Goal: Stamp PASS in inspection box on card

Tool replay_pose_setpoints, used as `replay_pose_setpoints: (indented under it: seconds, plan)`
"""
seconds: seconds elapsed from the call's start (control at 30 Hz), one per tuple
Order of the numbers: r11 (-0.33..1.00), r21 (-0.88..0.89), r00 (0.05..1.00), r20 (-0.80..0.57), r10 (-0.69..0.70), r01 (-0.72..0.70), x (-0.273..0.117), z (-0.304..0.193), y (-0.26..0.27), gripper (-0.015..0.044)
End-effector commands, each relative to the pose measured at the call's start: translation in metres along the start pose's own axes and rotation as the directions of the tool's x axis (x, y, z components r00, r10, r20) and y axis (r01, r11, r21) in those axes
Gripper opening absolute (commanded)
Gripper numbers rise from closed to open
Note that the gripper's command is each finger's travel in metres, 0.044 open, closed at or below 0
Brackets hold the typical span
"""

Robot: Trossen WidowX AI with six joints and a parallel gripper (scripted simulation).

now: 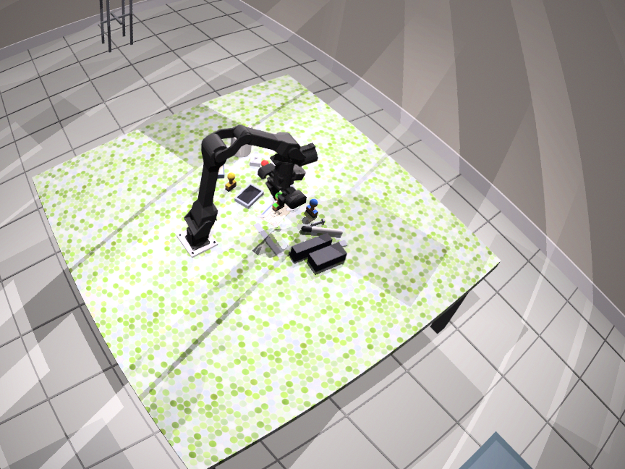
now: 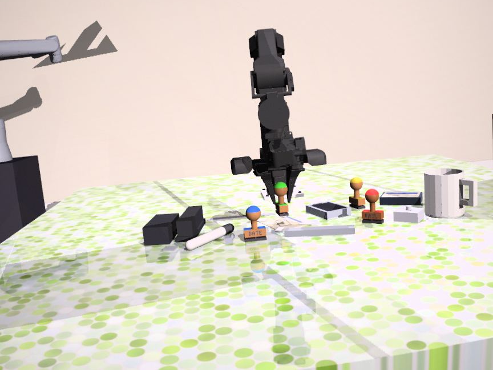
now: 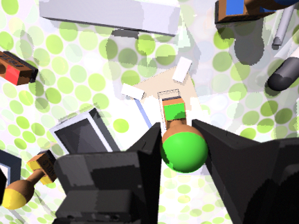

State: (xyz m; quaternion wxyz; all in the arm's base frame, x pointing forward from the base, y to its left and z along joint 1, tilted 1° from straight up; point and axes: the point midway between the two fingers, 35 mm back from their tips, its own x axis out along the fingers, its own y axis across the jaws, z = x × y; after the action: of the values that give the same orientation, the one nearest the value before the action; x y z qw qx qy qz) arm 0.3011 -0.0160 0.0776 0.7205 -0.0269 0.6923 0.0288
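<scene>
My gripper (image 1: 279,200) (image 2: 282,201) (image 3: 176,125) is shut on the green-topped stamp (image 2: 281,188) (image 3: 185,152), holding it by its handle, knob up. The stamp's base is low over the card (image 2: 287,222) (image 3: 152,85); I cannot tell whether it touches. In the wrist view the base covers part of the outlined box (image 3: 168,92) on the card, and the stamp face is hidden. No print shows on the visible part of the box. The dark ink pad (image 1: 249,196) (image 2: 327,209) (image 3: 81,133) lies open beside the card, left in the wrist view.
A blue DATE stamp (image 2: 254,233) (image 3: 235,3), red FAIL stamp (image 2: 372,215) (image 3: 14,72) and yellow stamp (image 2: 356,200) (image 3: 43,168) stand around. A grey bar (image 2: 319,230) (image 3: 107,10), marker (image 2: 207,237), black blocks (image 2: 160,229) and mug (image 2: 442,193) are also present.
</scene>
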Motion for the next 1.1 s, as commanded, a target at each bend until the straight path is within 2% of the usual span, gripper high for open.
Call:
replay_pose_setpoints:
  seconds: [0.0,1.07]
  plan:
    - [1.0,-0.004,1.0,0.001,0.004,-0.004,0.003,0.0,0.001,0.0]
    - [1.0,-0.004,1.0,0.004,0.005,-0.005,0.018,-0.002,0.001,0.0]
